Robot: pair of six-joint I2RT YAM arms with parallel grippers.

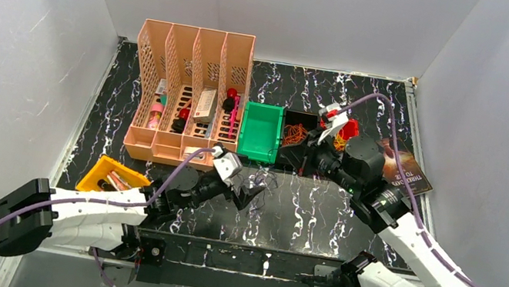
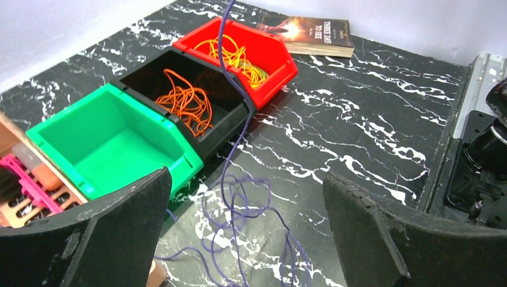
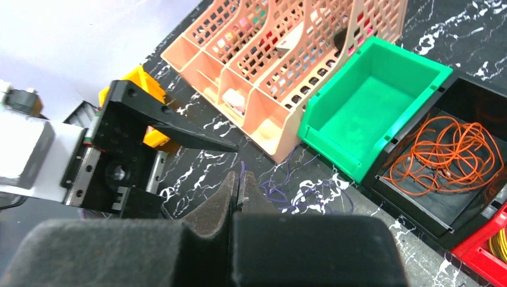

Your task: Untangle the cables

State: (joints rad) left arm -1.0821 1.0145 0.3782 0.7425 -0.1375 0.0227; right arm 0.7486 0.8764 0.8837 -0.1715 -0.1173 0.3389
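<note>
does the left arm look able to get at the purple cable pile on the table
Probably yes: the left gripper hangs open well above the purple cable pile, and nothing covers it. One strand runs up to the shut right gripper.

A black, white-veined tabletop (image 1: 317,216) is seen. A peach file rack (image 1: 194,63) is set at its far left, and a green bin (image 2: 119,140), black bin (image 2: 230,122) and red bin (image 2: 278,69) are lined up touching beside it. A book (image 2: 311,33) is laid beyond the red bin, a yellow bin (image 1: 93,177) at the near left. Loose loops of thin purple cable (image 2: 239,206) are spread before the green bin.
</note>
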